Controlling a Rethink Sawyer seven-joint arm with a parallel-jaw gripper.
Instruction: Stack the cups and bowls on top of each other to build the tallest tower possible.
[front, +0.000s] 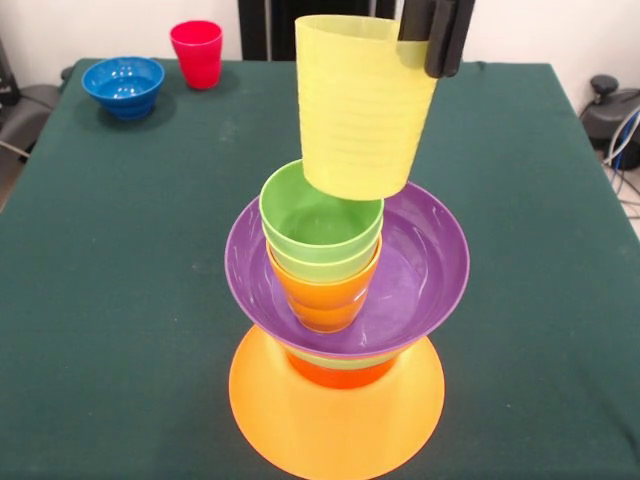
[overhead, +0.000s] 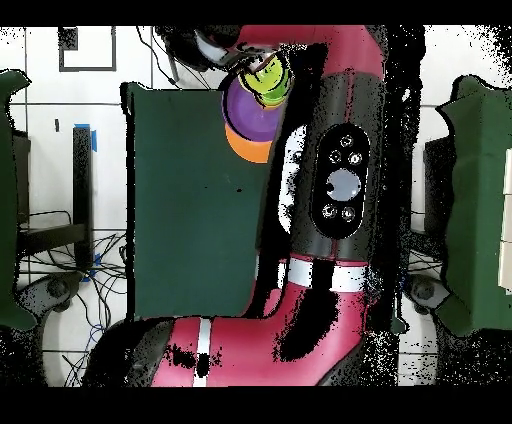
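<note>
Standing at the near edge of the green counter (front: 120, 300), the tower (front: 340, 330) rests on an inverted wide orange bowl (front: 335, 420). On that base sit a red-orange bowl (front: 340, 374) and a thin band of green bowl rim (front: 335, 360), both mostly covered by the purple bowl (front: 420, 270), which sits upright with its mouth open. Inside the purple bowl three cups are nested: an orange cup (front: 325, 295) at the bottom, a lime green cup (front: 320, 262) in it and a green cup (front: 318, 225) on top. Above and slightly right of the nest, a pale yellow cup (front: 360, 110) hangs tilted and clear of the green cup's rim, with the gripper (front: 438, 40) clamped on its upper right rim, one dark finger showing outside the wall. At the far left of the counter stand a blue bowl (front: 123, 85) and, just right of it, a red cup (front: 197, 53), both upright and apart from the tower.
</note>
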